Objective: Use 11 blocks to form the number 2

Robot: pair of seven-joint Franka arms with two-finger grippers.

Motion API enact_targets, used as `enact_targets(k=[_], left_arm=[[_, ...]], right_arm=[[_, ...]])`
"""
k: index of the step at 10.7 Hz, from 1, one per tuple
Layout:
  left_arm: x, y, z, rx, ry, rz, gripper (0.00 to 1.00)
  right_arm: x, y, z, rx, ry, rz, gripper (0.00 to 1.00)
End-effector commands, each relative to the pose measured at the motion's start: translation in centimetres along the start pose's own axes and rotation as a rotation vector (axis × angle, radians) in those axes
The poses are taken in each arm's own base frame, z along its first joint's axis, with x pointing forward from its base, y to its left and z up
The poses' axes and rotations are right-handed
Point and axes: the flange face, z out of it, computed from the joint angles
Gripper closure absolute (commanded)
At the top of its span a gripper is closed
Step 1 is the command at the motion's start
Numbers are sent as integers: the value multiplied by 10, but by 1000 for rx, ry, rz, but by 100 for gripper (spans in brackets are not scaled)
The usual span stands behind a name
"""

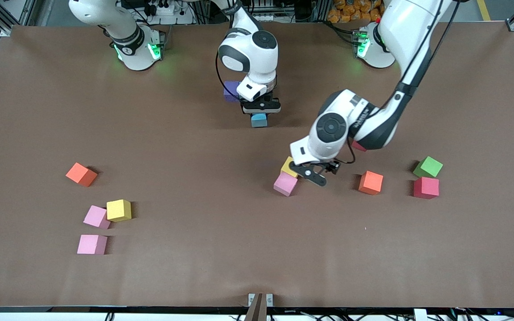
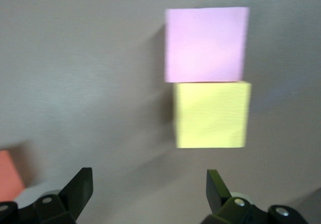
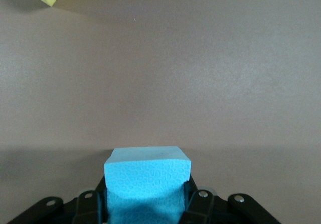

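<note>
My right gripper (image 1: pixel 260 109) (image 3: pixel 146 196) is shut on a cyan-blue block (image 1: pixel 259 119) (image 3: pixel 146 171), low over the table beside a purple block (image 1: pixel 230 91). My left gripper (image 1: pixel 316 173) (image 2: pixel 149 184) hangs open and holds nothing, just beside a yellow block (image 1: pixel 288 166) (image 2: pixel 211 114) that touches a pink block (image 1: pixel 285 183) (image 2: pixel 205 44). A rose-red block (image 1: pixel 358 146) peeks out from under the left arm. Other blocks lie scattered: orange (image 1: pixel 370 183), orange (image 1: pixel 81 174), yellow (image 1: pixel 119 210), pink (image 1: pixel 96 216), pink (image 1: pixel 92 244). The number 2 is not formed yet.
A green cube (image 1: pixel 428 167) and a deep red cube (image 1: pixel 426 187) sit together toward the left arm's end of the table. The brown table (image 1: pixel 203 267) is bare nearer the front camera. A metal bracket (image 1: pixel 260 299) sits at its front edge.
</note>
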Motion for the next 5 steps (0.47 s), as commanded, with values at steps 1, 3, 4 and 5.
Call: enact_targets(k=[1, 3, 4, 5], left_arm=[[12, 28, 1, -6, 34, -13, 0], [17, 41, 7, -4, 55, 13, 0], [20, 41, 9, 0, 76, 23, 0], [22, 39, 14, 3, 89, 35, 0]], right_arm=[[-17, -4, 1, -7, 14, 16, 95], [-29, -8, 4, -13, 12, 18, 95], [-36, -9, 5, -17, 10, 21, 95], [-39, -10, 5, -16, 11, 25, 96]])
